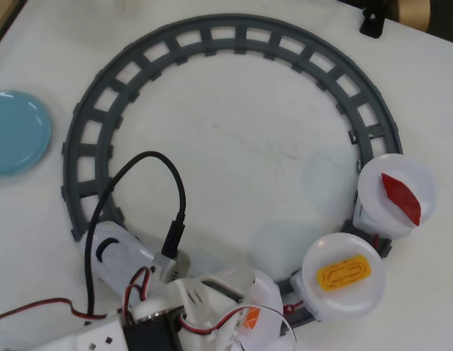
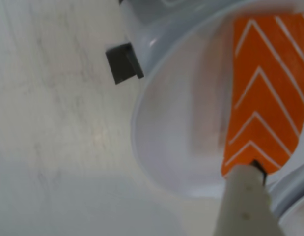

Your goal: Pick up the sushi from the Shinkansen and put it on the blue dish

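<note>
1. Track (image 1: 102, 124): ring guiding the Shinkansen (image 1: 336, 281) along its lower right arc.
2. Dish (image 1: 17, 131): left, outside the track, waiting empty.
3. Gripper (image 1: 241, 329): low over the track's bottom; opening untellable.
4. Sushi (image 2: 264, 93): on a plate (image 2: 176, 147) there, one finger (image 2: 247, 206) touching its end.

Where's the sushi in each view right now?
Overhead view: sushi at the bottom edge, mostly hidden under the arm.
Wrist view: sushi fills the upper right, lying on a white plate.
Shared landmark: that white plate, its rim showing beside the arm overhead.
</note>
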`<action>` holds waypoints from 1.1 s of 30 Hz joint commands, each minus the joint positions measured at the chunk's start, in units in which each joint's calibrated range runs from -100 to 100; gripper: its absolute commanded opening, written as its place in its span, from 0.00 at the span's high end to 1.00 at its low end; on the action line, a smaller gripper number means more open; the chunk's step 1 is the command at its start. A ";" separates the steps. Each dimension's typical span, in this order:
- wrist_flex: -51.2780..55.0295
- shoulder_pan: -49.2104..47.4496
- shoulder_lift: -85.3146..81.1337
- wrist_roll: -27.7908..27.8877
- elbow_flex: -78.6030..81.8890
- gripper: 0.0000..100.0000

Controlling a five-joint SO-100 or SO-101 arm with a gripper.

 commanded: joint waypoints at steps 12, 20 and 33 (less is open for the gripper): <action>-0.56 -0.81 -0.13 -2.07 7.79 0.74; -0.56 -3.10 -0.21 -2.18 11.31 0.93; 2.25 -6.45 -2.86 -3.07 1.03 0.97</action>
